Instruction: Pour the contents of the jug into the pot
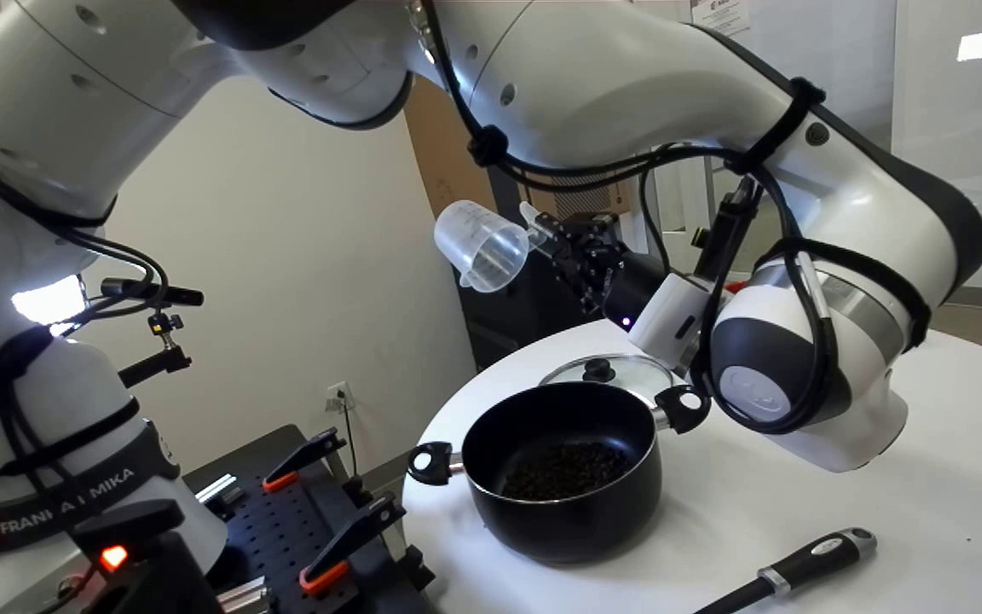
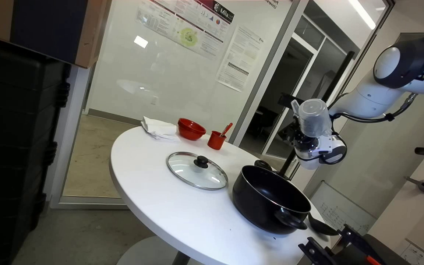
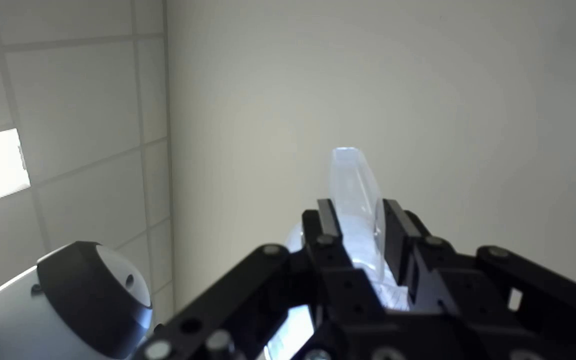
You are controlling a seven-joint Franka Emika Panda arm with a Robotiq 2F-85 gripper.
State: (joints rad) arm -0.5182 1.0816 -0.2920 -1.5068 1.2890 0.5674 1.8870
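Fingers (image 3: 399, 227) clench the handle (image 3: 352, 185) of the tipped jug (image 1: 479, 246); pot (image 1: 572, 530) below holds dark granules (image 1: 572, 471). Risk: thin handle could twist in the grip, dropping the jug.

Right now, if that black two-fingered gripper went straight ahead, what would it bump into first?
Beyond the clear, round plastic jug held in the gripper, probably the flat, pale wall; the way there looks free, though depth is unclear.

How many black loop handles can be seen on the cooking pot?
2. On the pot, one handle is on the side toward the robot's base, another handle on the opposite side. Both show, at least partly, in both exterior views; no other seems hidden.
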